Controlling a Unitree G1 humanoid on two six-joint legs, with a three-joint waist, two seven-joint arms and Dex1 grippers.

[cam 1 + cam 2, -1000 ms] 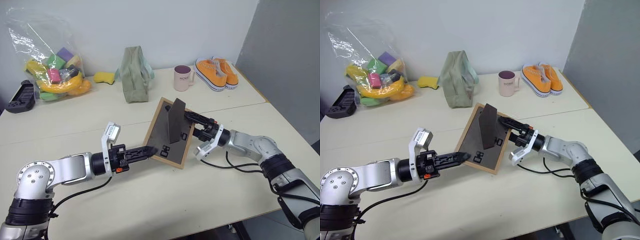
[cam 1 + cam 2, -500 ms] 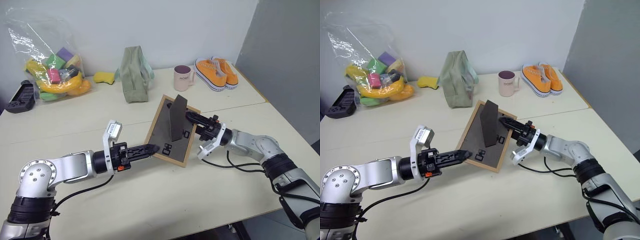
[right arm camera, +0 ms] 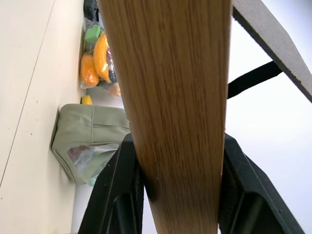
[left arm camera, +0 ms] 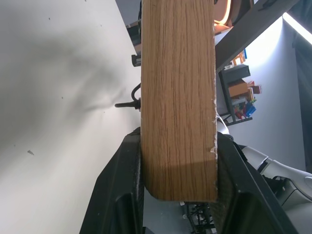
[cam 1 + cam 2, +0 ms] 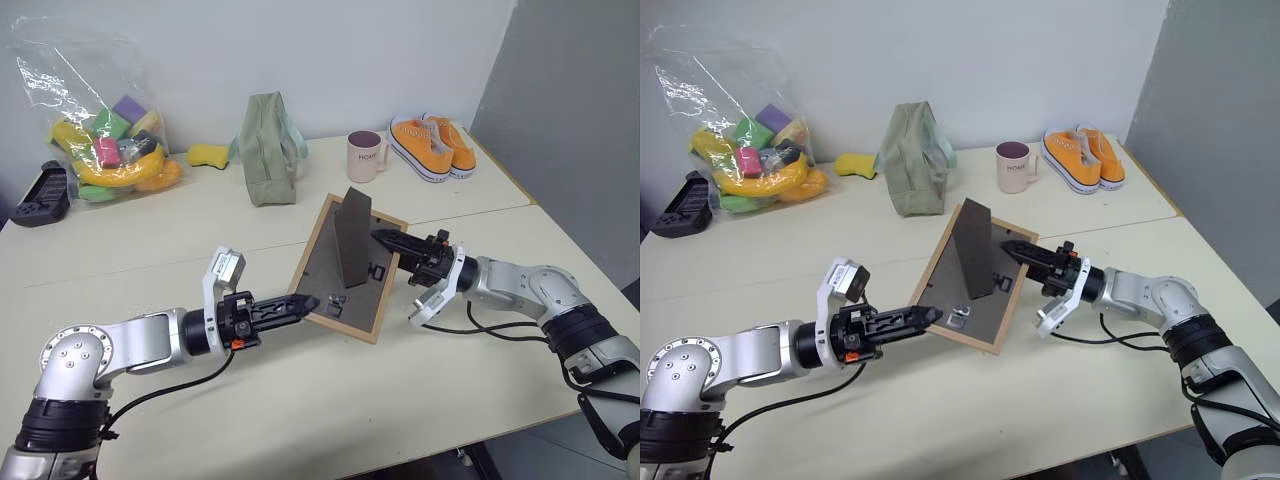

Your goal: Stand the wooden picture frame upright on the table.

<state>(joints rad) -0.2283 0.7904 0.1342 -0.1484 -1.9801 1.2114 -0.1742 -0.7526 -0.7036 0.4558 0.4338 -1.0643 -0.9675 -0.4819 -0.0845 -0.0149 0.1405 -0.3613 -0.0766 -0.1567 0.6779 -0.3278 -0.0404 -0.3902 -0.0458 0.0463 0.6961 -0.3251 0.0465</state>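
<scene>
Both arms are on it: the small rectangular light-wood picture frame [image 5: 345, 270] with its dark grey-brown back facing up is held tilted above the big cream-beige table [image 5: 300, 400], lower short edge well above the top, far corner raised. The left gripper [image 5: 303, 303] comes in from the near-left and is clenched on the frame's lower corner; in the left wrist view the wooden rim [image 4: 178, 97] sits squeezed between both black fingers [image 4: 122, 190]. The right gripper [image 5: 385, 240] reaches from the right, pointing left across the upper side edge, and it too is clamped on the rim, wood wedged between its fingers in the right wrist view [image 3: 173, 97]. The dark fold-out easel stand [image 5: 352, 238] is swung out from the back, sticking up (so the prop leg looks ready). Why two grips at opposite edges? Prob. to pass the frame from left to right without it slipping. Next move, I'd judge: open the left gripper while the right holds the frame in the air, later set bottom edge and stand tip on the table, then release. Risk: stand folding back, or frame skidding on the smooth top. Behind, well apart: olive fabric pouch [image 5: 268, 148], pink mug [image 5: 366, 156], orange sneakers [image 5: 432, 145], clear bag of colourful toys [image 5: 95, 120].
</scene>
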